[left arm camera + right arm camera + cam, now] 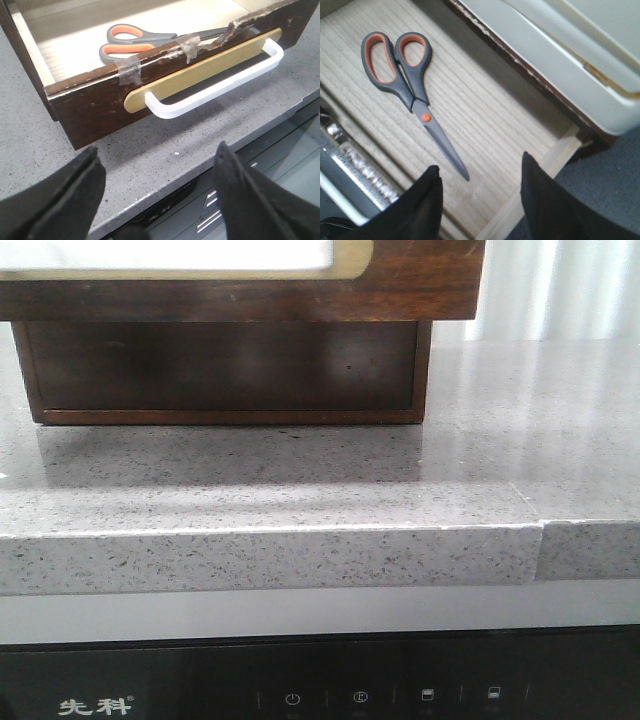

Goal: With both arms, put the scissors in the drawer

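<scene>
The scissors [405, 85] lay flat on the pale floor of the open drawer [95, 107], at upper left of the right wrist view. They looked light and rigid, with slick blades and grippy loops; the pivot seemed the best hold. The right claw [480, 200] hung empty, fingers apart, above them. The left claw [157, 190] gaped before the white handle [215, 85]. Below the table [300, 510], a panel read "先科" [95, 706].
</scene>
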